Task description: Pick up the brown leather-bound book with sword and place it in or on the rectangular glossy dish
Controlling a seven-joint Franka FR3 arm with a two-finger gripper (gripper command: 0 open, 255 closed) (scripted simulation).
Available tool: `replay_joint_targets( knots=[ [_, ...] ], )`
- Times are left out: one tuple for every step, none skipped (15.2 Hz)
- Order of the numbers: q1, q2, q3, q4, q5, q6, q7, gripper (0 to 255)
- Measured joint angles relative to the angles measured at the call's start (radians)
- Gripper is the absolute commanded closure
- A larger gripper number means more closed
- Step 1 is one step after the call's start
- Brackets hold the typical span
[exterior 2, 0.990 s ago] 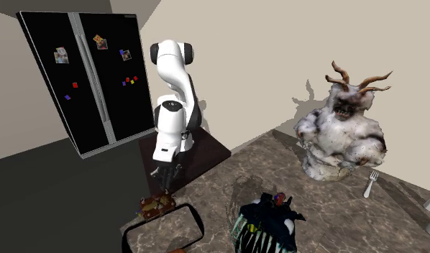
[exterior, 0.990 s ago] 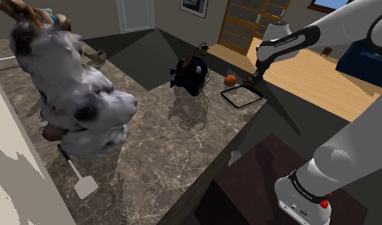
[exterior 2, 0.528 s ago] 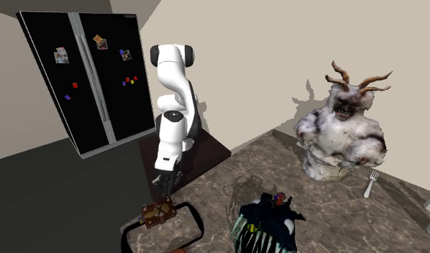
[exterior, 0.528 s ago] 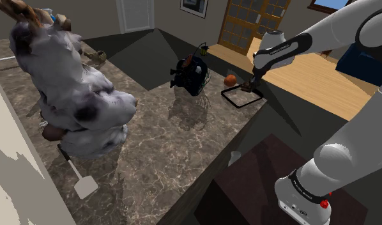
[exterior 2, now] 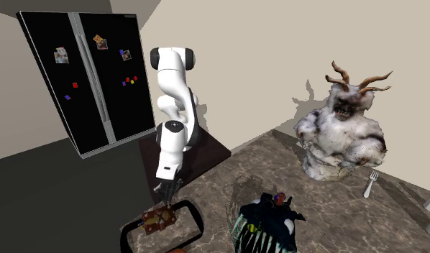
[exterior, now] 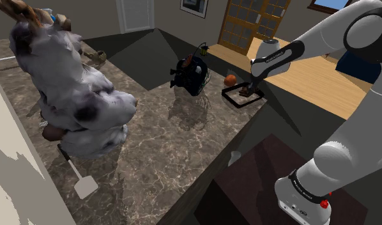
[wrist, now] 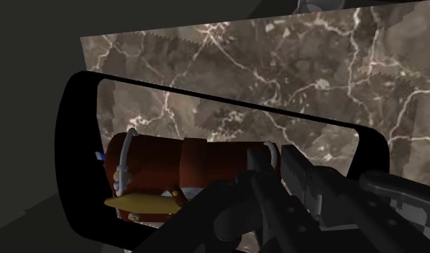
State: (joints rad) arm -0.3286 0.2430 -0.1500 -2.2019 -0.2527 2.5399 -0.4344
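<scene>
A dark brown marble worktop (exterior: pixel 183 147) with pale veins carries everything. Behind the robot in the second exterior view stands a tall black double-door fridge (exterior 2: pixel 84 79) dotted with small magnets. A big shaggy white-grey bust with brown curled horns (exterior: pixel 68 96) sits at the shoulder view's left side of the worktop. The white arm (exterior: pixel 324 38) reaches from its stand to the worktop's far corner, bending down there. A dark, spiky bag-like object (exterior: pixel 191 75) stands near the middle of the worktop, just beside the dish on the shoulder view's left. The rectangular glossy dish with a thick black rim (wrist: pixel 77 180) lies at that corner, the marble pattern showing across its bottom. The brown leather-bound book (wrist: pixel 199 162), with a silvery sword hilt and a yellow strip along one side, lies within the dish's rim; whether it rests on the bottom or hangs just above it I cannot tell. The black hand (wrist: pixel 267 169) is clenched on one end of the book, directly over the dish. A small orange ball (exterior: pixel 230 80) sits touching the dish's far rim. A white spatula (exterior: pixel 81 182) lies in front of the bust, and a white fork (exterior 2: pixel 369 185) lies beside it
</scene>
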Motion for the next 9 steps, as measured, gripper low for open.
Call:
replay_joint_targets(
  knots=[
    [0.000, 0.003, 0.000, -0.001, 0.000, 0.004, 0.000, 255],
    [0.000, 0.003, 0.000, -0.002, -0.001, 0.005, 0.001, 255],
    [0.000, 0.004, 0.000, -0.002, -0.001, 0.006, 0.002, 255],
    [0.000, 0.005, 0.000, -0.001, -0.001, 0.007, 0.002, 255],
    [0.000, 0.005, 0.000, -0.001, -0.001, 0.007, 0.002, 255],
    [0.000, 0.005, 0.000, -0.001, -0.001, 0.007, 0.002, 255],
    [0.000, 0.005, 0.000, -0.001, -0.001, 0.007, 0.002, 0],
    [0.000, 0.005, 0.000, -0.002, -0.001, 0.007, 0.002, 0],
    [0.000, 0.005, 0.000, -0.002, -0.001, 0.007, 0.002, 0]
  ],
)
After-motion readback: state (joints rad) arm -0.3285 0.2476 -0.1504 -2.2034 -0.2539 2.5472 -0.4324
